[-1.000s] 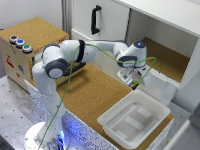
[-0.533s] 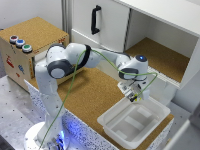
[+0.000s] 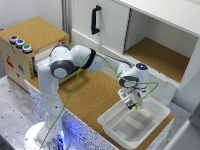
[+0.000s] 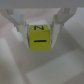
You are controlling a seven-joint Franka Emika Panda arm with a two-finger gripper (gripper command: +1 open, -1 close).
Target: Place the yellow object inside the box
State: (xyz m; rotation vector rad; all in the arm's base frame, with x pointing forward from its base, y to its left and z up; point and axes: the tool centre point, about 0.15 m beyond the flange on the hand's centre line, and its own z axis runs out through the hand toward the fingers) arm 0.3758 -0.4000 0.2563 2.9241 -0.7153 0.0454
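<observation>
A white robot arm works over a cork-covered tabletop [image 3: 95, 97], described here by position relative to the white box.

Far toward the exterior view's left of the box stands a wooden box with coloured buttons [image 3: 30, 47], cork on top, with buttons along its upper edge. Nearer the box, still on its left side, rises the arm's base column [image 3: 50, 100]. A thin yellow-green cable [image 3: 75, 95] runs along the arm. Behind the box is a white cabinet [image 3: 150, 35] with a black handle [image 3: 94, 19] on its closed door and an open compartment floored in cork.

The box [image 3: 112, 125] is a shallow white bin with a flared rim, sitting at the tabletop's near corner. The gripper [image 3: 131, 101] hangs directly above the box's far rim area, pointing downward over its interior.

In the wrist view, the fingers [image 4: 21, 34] press against opposite sides of the yellow object [image 4: 40, 38], a small yellow cube with dark markings on its faces. The jaws are narrow, clamped on the cube. It is held above the box's pale floor [image 4: 30, 67], not resting on it.
</observation>
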